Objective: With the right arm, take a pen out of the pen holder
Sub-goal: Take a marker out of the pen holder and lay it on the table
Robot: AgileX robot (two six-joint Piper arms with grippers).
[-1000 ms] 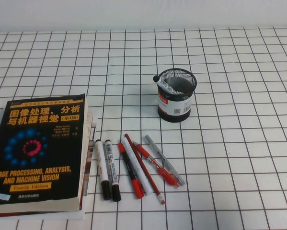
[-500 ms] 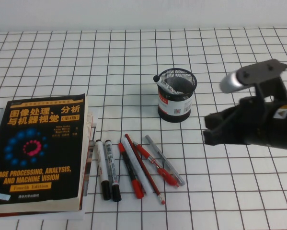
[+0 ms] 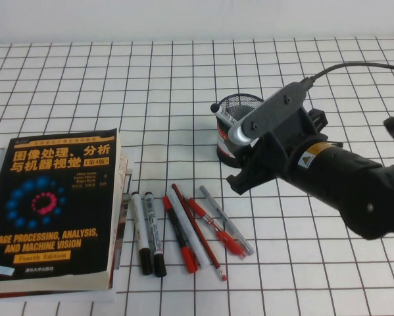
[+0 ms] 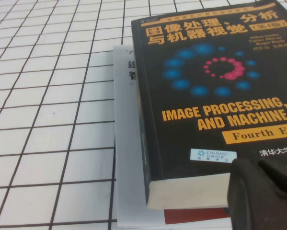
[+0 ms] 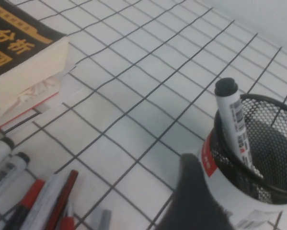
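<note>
A black mesh pen holder with a white label stands mid-table. A white marker with a black cap leans inside it against the rim. My right gripper has come in from the right and hovers low at the holder's near side, hiding the front of the holder. It is open and holds nothing. In the right wrist view one dark finger stands just outside the holder's wall, with the marker sticking up beyond it. My left gripper is shut and empty short of the near edge of the book.
A thick black textbook lies on another book at the left. Two black-capped markers and several red and grey pens lie side by side on the gridded tabletop, between the book and my right arm.
My right arm was out of sight a second ago. It came in from the right edge and swept left to the holder. The holder, the marker and the loose pens have not moved.
</note>
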